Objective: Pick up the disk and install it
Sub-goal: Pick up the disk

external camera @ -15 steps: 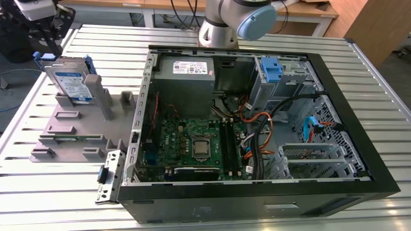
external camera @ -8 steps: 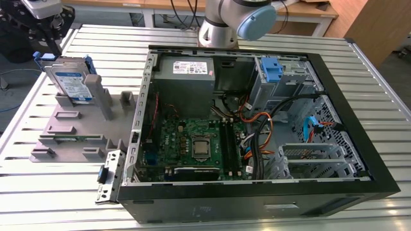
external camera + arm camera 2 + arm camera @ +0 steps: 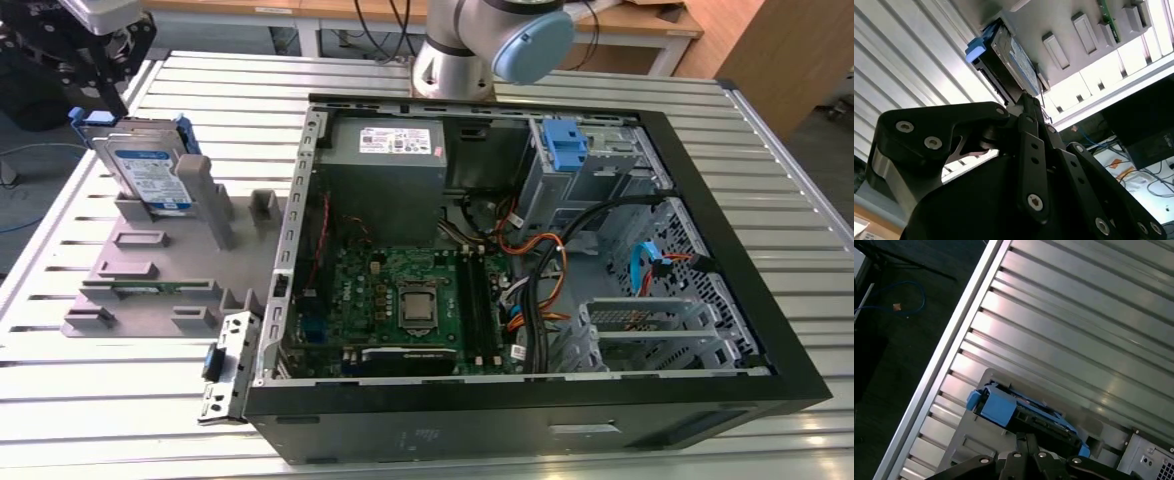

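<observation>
The disk (image 3: 144, 170) is a silver-grey drive with a white-and-blue label and blue side rails. It stands on edge in the grey plastic stand (image 3: 160, 262) on the exterior view's left. My gripper (image 3: 107, 95) hangs just above and behind the disk's top edge. Both wrist views show the black fingers drawn together into a point, with the gripper (image 3: 1024, 100) (image 3: 1026, 440) shut on nothing. That point sits close to the disk (image 3: 1013, 54) (image 3: 1026, 416), right by its blue rail. I cannot tell whether it touches the disk.
The open computer case (image 3: 747, 300) lies on the slatted metal table (image 3: 80, 400), right of the stand. It holds a grey power supply (image 3: 387, 150), a drive bay with a blue latch (image 3: 567, 148), a motherboard and loose cables. The table edge (image 3: 949, 365) drops to the floor beside the stand.
</observation>
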{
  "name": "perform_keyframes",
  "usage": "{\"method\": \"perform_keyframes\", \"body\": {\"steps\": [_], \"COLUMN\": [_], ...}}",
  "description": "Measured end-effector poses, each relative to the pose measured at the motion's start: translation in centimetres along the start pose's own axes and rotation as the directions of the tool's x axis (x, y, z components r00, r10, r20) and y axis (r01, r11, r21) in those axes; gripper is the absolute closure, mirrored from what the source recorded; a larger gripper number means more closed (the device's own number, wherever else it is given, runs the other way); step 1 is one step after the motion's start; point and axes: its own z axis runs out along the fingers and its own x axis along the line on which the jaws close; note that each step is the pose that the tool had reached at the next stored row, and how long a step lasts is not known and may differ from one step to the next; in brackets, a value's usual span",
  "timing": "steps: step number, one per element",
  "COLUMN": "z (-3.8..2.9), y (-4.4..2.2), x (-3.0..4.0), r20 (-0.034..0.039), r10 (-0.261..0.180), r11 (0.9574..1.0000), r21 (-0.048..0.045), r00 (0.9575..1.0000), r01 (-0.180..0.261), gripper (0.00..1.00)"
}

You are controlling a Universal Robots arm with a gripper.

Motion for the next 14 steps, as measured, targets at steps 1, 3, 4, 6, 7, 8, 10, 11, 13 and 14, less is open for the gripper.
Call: {"method": "perform_keyframes", "body": {"steps": [1, 3, 4, 6, 7, 8, 10, 11, 13, 14], "z": [0.0, 0.01, 0.01, 0.01, 0.01, 0.02, 0.02, 0.02, 0.02, 0.03], "y": [0.0, 0.0, 0.0, 0.0, 0.0, 0.0, 0.0, 0.0, 0.0, 0.0], "x": [0.0, 0.0, 0.0, 0.0, 0.0, 0.0, 0.0, 0.0, 0.0, 0.0], "r20": [-0.0008, -0.0023, -0.0036, -0.005, -0.0059, -0.0066, -0.0081, -0.009, -0.0105, -0.0112], "r10": [-0.02, -0.056, -0.084, -0.12, -0.14, -0.157, -0.193, -0.211, -0.246, -0.264], "r11": [0.9998, 0.9985, 0.9964, 0.9928, 0.9902, 0.9876, 0.9813, 0.9775, 0.9693, 0.9645], "r21": [0.0001, 0.0002, 0.0003, 0.0004, 0.0004, 0.0004, 0.0003, 0.0003, 0.0002, 0.0001], "r00": [0.9998, 0.9985, 0.9964, 0.9928, 0.9902, 0.9875, 0.9812, 0.9775, 0.9693, 0.9644], "r01": [0.02, 0.056, 0.084, 0.12, 0.14, 0.157, 0.193, 0.211, 0.246, 0.264], "gripper": [0.89, 0.89, 0.89, 0.89, 0.89, 0.89, 0.89, 0.89, 0.89, 0.89]}}
